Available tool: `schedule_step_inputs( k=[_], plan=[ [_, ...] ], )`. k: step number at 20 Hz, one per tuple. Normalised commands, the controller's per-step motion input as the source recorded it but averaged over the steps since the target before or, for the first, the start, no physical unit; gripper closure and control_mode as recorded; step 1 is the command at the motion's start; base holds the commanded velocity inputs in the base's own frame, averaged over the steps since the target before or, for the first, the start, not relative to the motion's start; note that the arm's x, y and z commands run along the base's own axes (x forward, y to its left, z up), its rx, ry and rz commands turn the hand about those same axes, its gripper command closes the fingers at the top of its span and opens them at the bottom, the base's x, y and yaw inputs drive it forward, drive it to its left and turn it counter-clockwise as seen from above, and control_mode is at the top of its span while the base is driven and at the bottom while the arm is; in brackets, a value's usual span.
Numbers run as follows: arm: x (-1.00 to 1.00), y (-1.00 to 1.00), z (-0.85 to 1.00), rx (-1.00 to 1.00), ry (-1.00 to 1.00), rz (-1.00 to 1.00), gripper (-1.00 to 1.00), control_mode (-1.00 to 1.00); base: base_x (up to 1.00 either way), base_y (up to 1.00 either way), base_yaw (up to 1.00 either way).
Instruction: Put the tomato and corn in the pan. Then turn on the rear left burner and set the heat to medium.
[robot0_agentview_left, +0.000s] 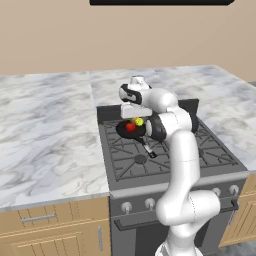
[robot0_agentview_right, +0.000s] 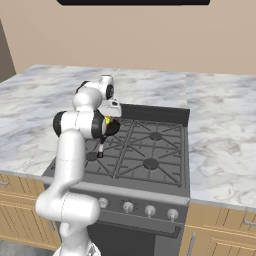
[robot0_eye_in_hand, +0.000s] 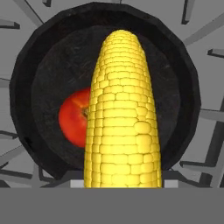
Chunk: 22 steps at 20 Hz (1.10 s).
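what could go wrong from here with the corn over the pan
The end effector holds the corn on its side above the pan. Released from here, it may land on the tomato and knock it about, or roll over the pan's low rim onto the grates.

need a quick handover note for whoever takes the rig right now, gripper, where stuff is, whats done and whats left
Gripper: shut on the corn, held over the pan.
Tomato: already in the pan, partly behind the corn in the hand view.
Pan: sits on the stove grates, toward the back left.
Done: tomato placed; corn picked up and brought above the pan.
Left: release the corn into the pan, then turn on the rear left burner and set it to medium. Knobs are on the stove front; their settings can't be read.
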Motion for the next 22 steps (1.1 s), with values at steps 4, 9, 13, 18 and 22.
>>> schedule_step_inputs(
  k=[4,9,13,18,22],
  plan=[
    [0.00,0.00,-0.02,0.00,0.00,0.00,-1.00,-1.00,0.00,0.00,0.00],
    [0.00,0.00,0.00,0.00,0.00,0.00,-1.00,-1.00,0.00,0.00,0.00],
    [0.00,-0.01,0.00,0.00,0.00,0.00,-1.00,-1.00,0.00,0.00,0.00],
    [0.01,-0.07,0.00,0.00,0.00,0.00,-1.00,-1.00,0.00,0.00,0.00],
    [0.02,-0.11,0.00,0.00,0.00,0.02,-1.00,-1.00,0.00,0.00,0.00]
  ],
)
